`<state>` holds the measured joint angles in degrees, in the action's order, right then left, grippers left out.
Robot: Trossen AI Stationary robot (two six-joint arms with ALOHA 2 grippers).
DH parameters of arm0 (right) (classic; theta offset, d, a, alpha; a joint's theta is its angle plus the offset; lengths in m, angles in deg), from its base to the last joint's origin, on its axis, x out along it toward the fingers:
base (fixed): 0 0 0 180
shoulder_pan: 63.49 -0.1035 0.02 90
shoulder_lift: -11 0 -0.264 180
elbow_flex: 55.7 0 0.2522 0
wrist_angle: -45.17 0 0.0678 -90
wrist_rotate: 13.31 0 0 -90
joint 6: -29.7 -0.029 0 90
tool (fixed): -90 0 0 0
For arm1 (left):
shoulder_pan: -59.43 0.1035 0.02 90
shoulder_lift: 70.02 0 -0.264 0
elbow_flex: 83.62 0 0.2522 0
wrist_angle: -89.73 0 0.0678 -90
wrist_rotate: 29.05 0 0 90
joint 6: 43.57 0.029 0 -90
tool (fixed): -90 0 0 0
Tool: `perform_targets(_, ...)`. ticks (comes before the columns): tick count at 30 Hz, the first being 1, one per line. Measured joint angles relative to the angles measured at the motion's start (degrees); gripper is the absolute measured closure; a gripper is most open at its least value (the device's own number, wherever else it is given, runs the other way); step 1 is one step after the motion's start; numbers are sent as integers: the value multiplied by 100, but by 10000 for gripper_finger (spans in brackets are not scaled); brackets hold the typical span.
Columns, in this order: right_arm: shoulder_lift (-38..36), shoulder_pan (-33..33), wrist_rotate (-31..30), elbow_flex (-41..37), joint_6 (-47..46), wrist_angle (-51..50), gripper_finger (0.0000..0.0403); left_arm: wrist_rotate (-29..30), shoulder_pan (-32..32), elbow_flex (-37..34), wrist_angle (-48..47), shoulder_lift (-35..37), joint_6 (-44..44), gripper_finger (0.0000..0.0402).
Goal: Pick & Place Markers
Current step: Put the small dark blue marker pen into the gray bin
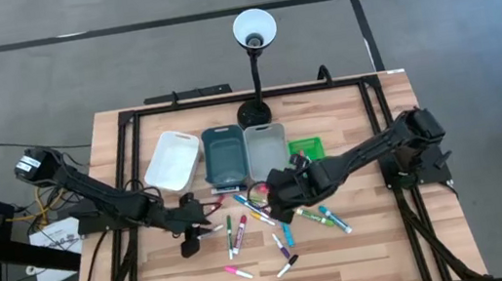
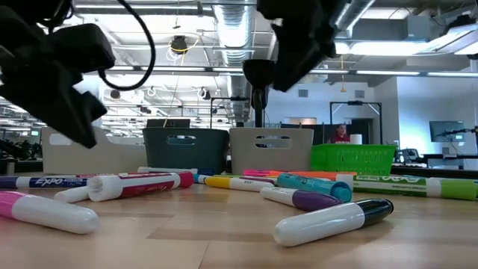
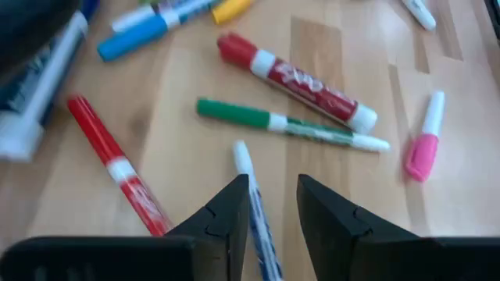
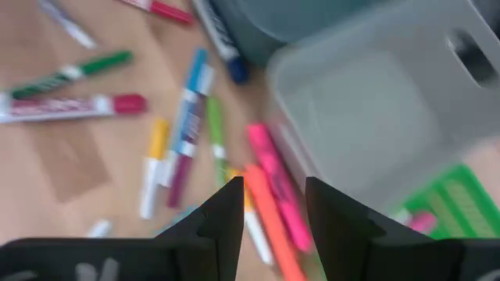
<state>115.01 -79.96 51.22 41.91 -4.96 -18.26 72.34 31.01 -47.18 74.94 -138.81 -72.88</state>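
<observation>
My right gripper (image 4: 271, 209) hangs with fingers apart and empty over the heaped markers (image 1: 268, 225), just before the grey tray (image 4: 375, 117). Closing here could pinch two or skid one away; my left gripper (image 3: 272, 209) waits, narrowly parted, over a blue marker (image 3: 256, 211)

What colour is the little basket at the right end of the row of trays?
Bright green basket; the low view shows it best.

green tray (image 4: 457, 204) cut off, blurred — markers (image 4: 269, 187) smeared
</observation>
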Motion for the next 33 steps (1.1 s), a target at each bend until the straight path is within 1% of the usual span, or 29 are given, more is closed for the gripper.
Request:
perform_targets(3, 28, -41, 3, -2, 278, 341, 280, -81, -142, -4, -73, 0, -138, 296)
perform_targets(6, 23, -39, -2, 2, 357, 531, 280, -75, -300, -81, -53, 0, -195, 296)
perform_targets(11, 23, 10, -1, 0, 365, 604, 280, 383, -550, -418, -43, 0, -741, 296)
perform_targets(14, 23, 50, -14, 1, 365, 608, 280, 389, -690, -597, -27, 0, -1016, 296)
perform_targets(21, 23, 184, -14, 0, 365, 691, 280, 605, -995, -647, 160, 0, -975, 296)
perform_targets(29, 23, 276, -11, 0, 363, 692, 281, 693, -1331, -647, 219, -3, -1000, 296)
perform_targets(33, 23, 273, -9, 0, 364, 692, 280, 811, -1396, -741, 232, -138, -1030, 296)
